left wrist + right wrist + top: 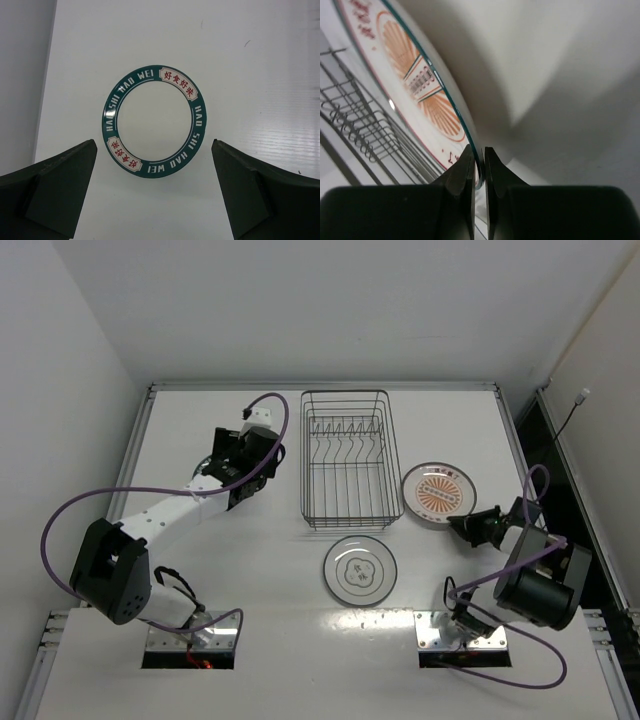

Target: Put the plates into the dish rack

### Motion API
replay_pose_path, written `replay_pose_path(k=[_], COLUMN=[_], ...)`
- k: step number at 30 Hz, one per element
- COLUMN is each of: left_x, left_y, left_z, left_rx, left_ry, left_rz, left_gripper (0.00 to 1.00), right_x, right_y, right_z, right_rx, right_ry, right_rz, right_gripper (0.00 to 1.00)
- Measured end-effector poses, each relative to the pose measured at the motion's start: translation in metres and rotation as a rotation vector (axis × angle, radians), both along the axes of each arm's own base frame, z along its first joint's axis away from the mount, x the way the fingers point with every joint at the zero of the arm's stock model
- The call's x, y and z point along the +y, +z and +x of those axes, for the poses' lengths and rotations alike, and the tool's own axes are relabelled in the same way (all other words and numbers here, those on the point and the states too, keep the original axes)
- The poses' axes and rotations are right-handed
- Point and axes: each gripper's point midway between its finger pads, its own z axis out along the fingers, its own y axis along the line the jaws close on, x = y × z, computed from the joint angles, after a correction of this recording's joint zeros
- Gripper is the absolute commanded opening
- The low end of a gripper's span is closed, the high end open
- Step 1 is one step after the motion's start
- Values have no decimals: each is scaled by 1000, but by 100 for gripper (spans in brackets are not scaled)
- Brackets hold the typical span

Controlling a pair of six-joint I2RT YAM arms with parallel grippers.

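While the dish rack (345, 458) stands mid-desk (250, 640), the orange-patterned plate (438, 493) lies at its 4 o'clock, rim just beside the wire. The right pincer (479, 155) is clamped on that plate's 5 o'clock edge, arm folded low. The dark-ringed plate (360, 569) lies apart at 6 o'clock. The left arm reaches toward 9 o'clock, and the left pincer (154, 145) gapes wide above the teal-rimmed plate (111, 112).

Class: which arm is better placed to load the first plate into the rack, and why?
Right. The right claw is shut on the rim of the orange-patterned plate, which sits just beside the rack. The left claw hangs open above the green-rimmed plate, gripping nothing.
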Motion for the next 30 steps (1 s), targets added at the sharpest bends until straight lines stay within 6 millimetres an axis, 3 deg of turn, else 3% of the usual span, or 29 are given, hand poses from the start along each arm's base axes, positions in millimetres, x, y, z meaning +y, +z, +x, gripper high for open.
replay_pose_path(k=[3,5,8,10,13,15,18,21,27,30], left_x=[0,0,-1,-1,-1,-2,-2,-2,-2,-2], left_y=[0,0,0,0,0,-1,-1,-1,-1,-1], left_z=[0,0,0,0,0,0,0,0,0,0], left_rx=[0,0,2,2,2,3,3,3,3,3], left_ry=[0,-2,-6,-6,-7,-7,-8,-8,-8,-7], left_rz=[0,-2,-4,-4,-5,-5,-5,-6,-5,-5], left_gripper=[99,99,99,99,99,99,99,99,99,99], right_x=[-6,-16,-32,-31,-12,7,34,53,74,78], right_y=[19,47,113,167,236,259,269,260,235,226], right_z=[7,12,30,45,63,69,79,100,137,144], right_rx=[-58,-100,-200,-286,-414,-458,-443,-340,-166,-126], right_ry=[36,48,58,72,98,131,194,262,349,377], right_rz=[-75,-220,-467,-605,-760,-815,-897,-1007,-1195,-1238], right_gripper=[0,0,0,0,0,0,0,0,0,0])
